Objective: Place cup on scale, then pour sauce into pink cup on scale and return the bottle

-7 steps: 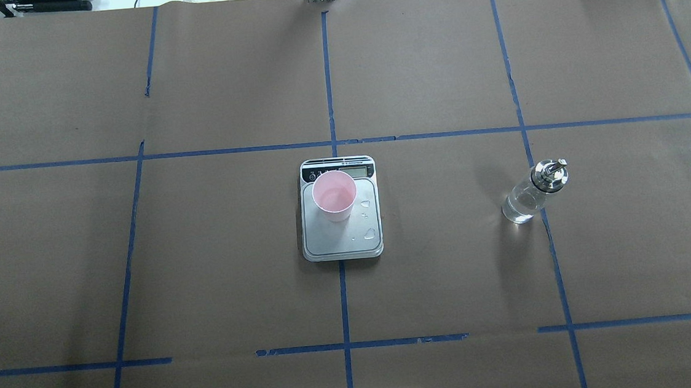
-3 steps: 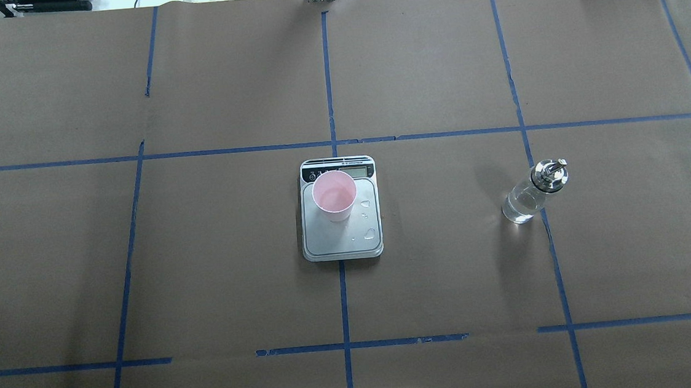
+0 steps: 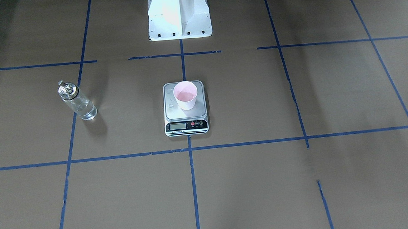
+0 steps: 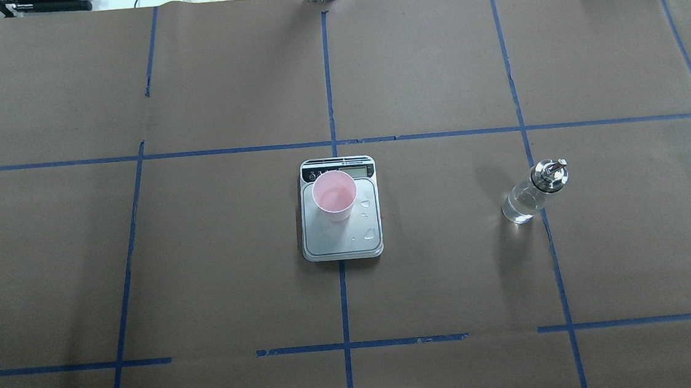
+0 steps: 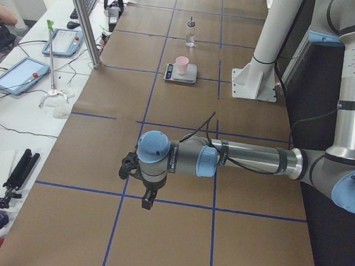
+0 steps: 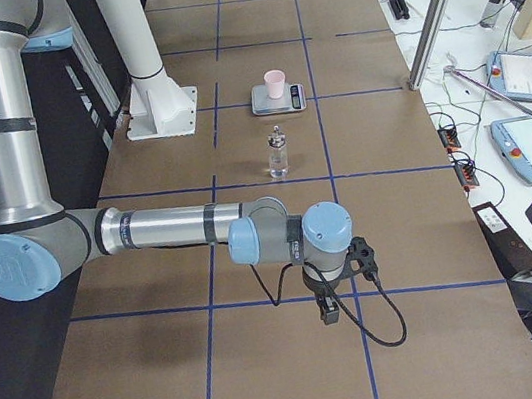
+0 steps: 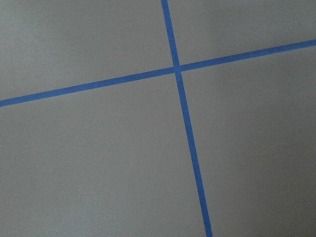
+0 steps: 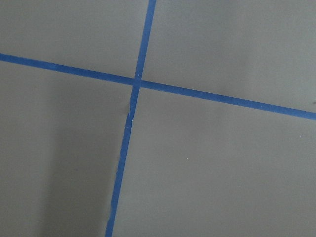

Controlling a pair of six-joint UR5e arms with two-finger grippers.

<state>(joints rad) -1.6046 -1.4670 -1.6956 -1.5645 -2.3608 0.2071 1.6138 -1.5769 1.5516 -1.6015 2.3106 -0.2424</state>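
Mid-frame, drops [image 4: 372, 234] wet the scale [image 4: 343, 248] beside the cup [image 4: 334, 196]; I fear a skewed reading. The bottle [image 4: 528, 198] stands at right. I cannot tell the fingers' state on the left gripper [image 5: 147, 203] or the right gripper [image 6: 328, 313].

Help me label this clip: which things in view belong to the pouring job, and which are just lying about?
Belongs to the job:
- pink cup, standing on the scale
- bottle, upright on the table, with clear sauce inside

Lying about:
- tablet and folded tripod on the side bench
- spilled drops on the scale's platform
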